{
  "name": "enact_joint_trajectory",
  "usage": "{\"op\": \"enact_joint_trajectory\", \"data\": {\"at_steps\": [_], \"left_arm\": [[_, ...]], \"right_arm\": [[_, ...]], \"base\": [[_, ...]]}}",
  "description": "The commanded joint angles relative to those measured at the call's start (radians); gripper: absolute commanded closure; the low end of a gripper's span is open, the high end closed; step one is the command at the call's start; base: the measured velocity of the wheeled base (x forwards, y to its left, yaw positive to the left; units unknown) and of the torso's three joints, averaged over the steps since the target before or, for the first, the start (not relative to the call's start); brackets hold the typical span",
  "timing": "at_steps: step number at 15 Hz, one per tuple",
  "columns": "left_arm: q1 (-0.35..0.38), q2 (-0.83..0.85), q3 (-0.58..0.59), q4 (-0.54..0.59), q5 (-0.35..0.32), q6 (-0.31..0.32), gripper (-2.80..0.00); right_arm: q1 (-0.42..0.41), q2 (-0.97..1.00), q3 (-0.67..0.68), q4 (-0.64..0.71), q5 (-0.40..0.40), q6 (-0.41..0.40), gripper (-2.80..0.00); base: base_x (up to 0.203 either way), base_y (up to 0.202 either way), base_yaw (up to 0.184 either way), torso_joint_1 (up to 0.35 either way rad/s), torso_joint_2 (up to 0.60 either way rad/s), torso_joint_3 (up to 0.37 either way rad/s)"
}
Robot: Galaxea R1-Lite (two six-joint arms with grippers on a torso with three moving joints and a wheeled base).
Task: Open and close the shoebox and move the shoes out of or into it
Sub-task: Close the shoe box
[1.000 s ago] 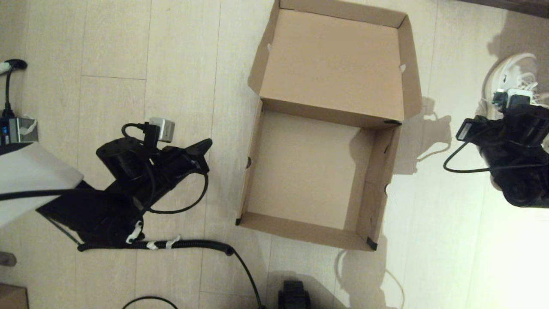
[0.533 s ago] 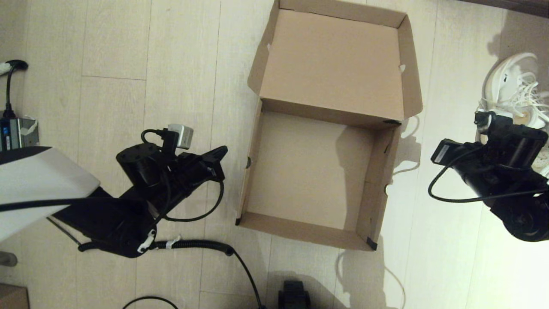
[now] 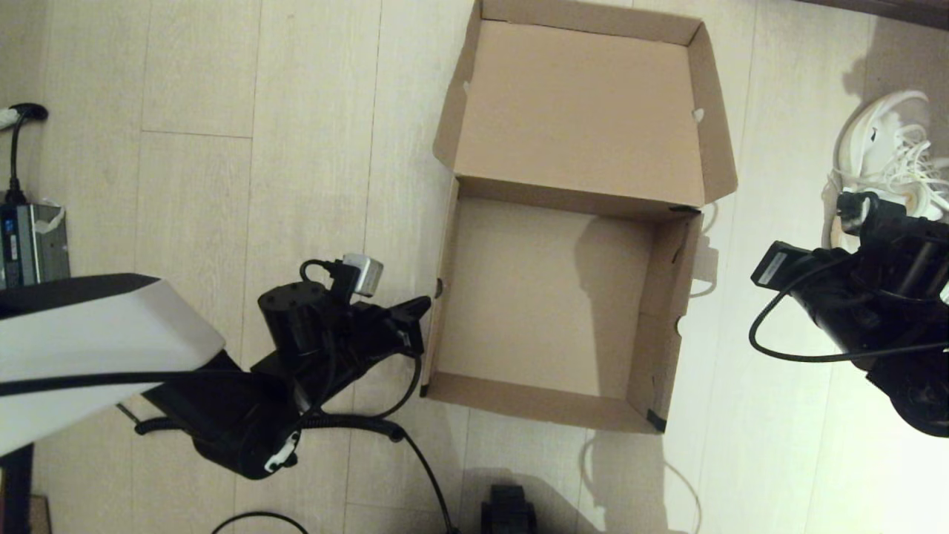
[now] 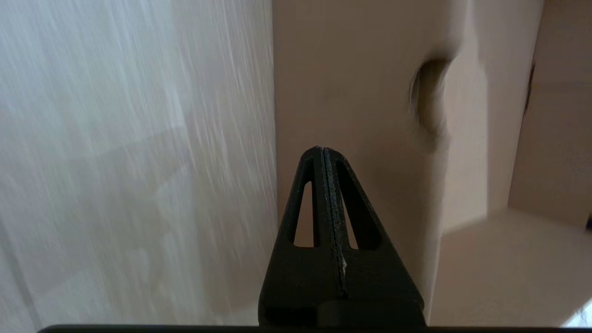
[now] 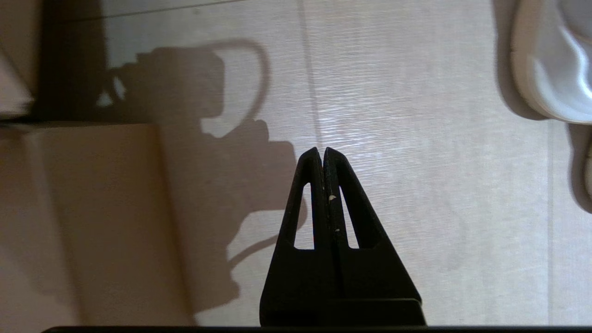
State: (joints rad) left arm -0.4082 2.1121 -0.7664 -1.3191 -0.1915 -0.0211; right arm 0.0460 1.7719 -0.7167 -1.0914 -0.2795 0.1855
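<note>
The brown cardboard shoebox sits open and empty on the floor, its lid folded back on the far side. My left gripper is shut, its tip against the outside of the box's left wall, near a round hole. A white shoe lies on the floor to the right of the box, partly hidden by my right arm. My right gripper is shut and empty over bare floor, between the box's right wall and the shoe.
A power unit with a cable lies at the left edge. A coiled black cable runs along the floor near the box's front left corner. A black part shows at the bottom edge, dark furniture at the top right.
My left arm has swung right to the box's left wall, and the box has slid slightly to the right. My right arm has drawn back from the shoe towards me.
</note>
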Motion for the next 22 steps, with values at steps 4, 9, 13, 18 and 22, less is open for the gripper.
{"op": "enact_joint_trajectory", "data": {"at_steps": [4,9,13,18,22], "left_arm": [[-0.049,0.02,0.044,-0.003,-0.002,-0.002,0.0],[-0.027,0.006,0.043,-0.008,0.016,0.0,0.0],[0.127,0.013,-0.147,-0.001,0.003,-0.002,0.0],[0.191,0.086,-0.685,0.168,-0.099,-0.069,0.0],[0.203,0.231,-1.052,0.279,-0.212,-0.235,0.0]], "right_arm": [[-0.006,-0.025,-0.003,-0.001,-0.001,0.0,0.0],[-0.041,0.002,-0.036,-0.001,0.01,0.003,0.0],[-0.122,0.071,-0.234,0.091,0.103,0.052,0.0],[-0.175,0.199,-0.633,0.444,0.244,0.268,0.0],[-0.203,0.26,-0.698,0.494,0.359,0.316,0.0]], "base": [[0.0,0.0,0.0,0.0,0.0,0.0],[0.0,0.0,0.0,0.0,0.0,0.0],[0.0,0.0,0.0,0.0,0.0,0.0],[0.0,0.0,0.0,0.0,0.0,0.0],[0.0,0.0,0.0,0.0,0.0,0.0]]}}
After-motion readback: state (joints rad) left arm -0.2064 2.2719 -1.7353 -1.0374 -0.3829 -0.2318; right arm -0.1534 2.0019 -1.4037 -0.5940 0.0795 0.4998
